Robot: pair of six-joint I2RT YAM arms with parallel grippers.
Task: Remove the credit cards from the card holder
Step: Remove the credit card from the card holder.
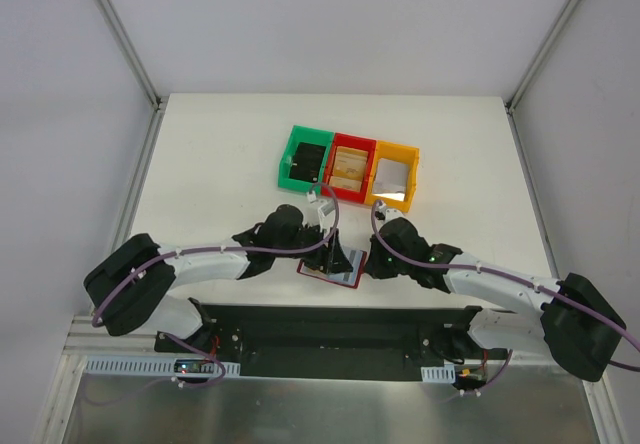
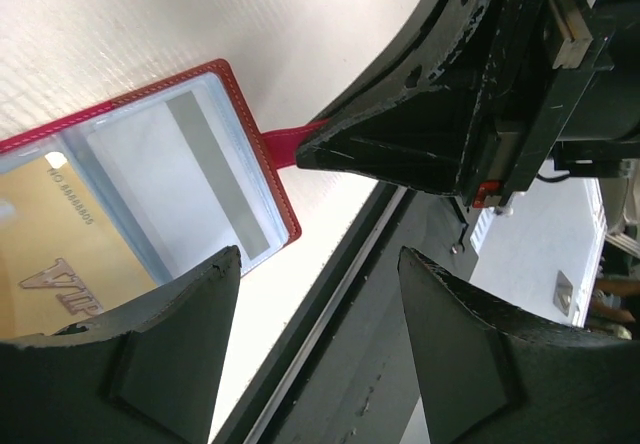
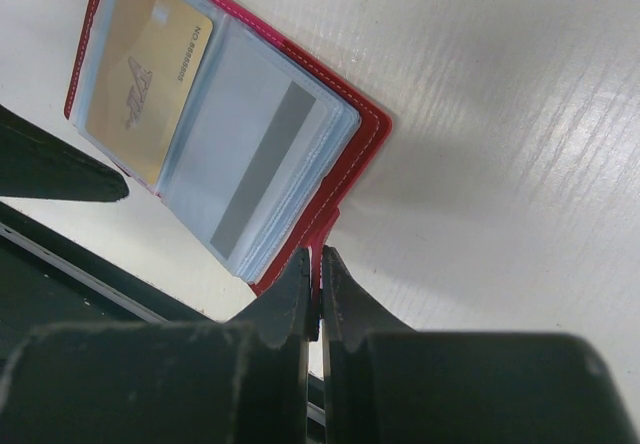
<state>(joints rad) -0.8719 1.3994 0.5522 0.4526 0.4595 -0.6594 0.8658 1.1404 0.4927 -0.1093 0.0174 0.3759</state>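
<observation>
Where the card holder (image 1: 335, 269) lies spread open on the white table (image 1: 220, 154), its near side sits close to the table's front edge and the black base plate (image 1: 330, 329), so there is little room on that side. From its left, the left gripper (image 2: 320, 259) reaches over it with fingers spread wide, holding nothing. On the holder's right, the right gripper (image 3: 318, 264) is pinched tight on the short red strap tab (image 2: 285, 147). Behind the holder, bare table runs up to the green bin (image 1: 304, 162), red bin (image 1: 351, 169) and yellow bin (image 1: 395, 174). Overhead, the left gripper hides only part of the holder. The wrist views show a gold card (image 3: 145, 74) in the pocket away from the strap and a pale grey-striped card (image 3: 250, 159) in the pocket beside it
</observation>
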